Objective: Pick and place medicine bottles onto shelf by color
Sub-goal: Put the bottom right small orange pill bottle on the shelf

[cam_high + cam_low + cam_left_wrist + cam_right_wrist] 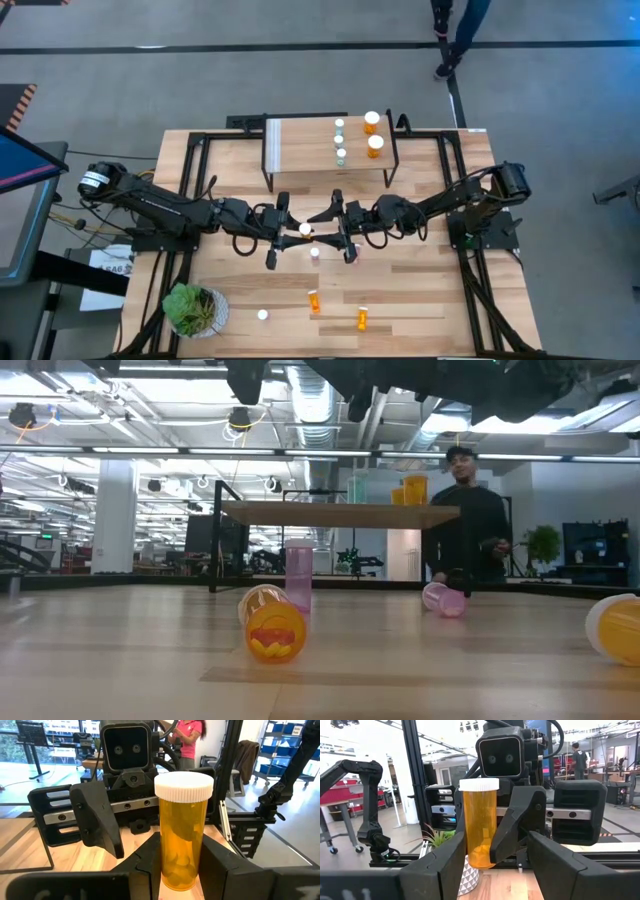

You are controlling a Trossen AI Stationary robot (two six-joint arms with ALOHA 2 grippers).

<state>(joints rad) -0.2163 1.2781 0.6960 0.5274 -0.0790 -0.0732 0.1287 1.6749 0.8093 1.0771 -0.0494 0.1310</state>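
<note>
Left pincer (182,865) grips upright orange bottle (183,837) mid-table.

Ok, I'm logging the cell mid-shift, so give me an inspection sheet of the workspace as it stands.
Surface: wooden table, black frame.
Job's things: shelf holds two shelved orange bottles and three pale bottles; two loose orange bottles lie on the table, a pink bottle stands.
Clutter: potted plant, on the left arm's side.
Claws: left claw shut on an upright held orange bottle mid-table; right claw open, facing it.
Cables: loose wires by left arm's base.
Surroundings: person beyond the table.
</note>
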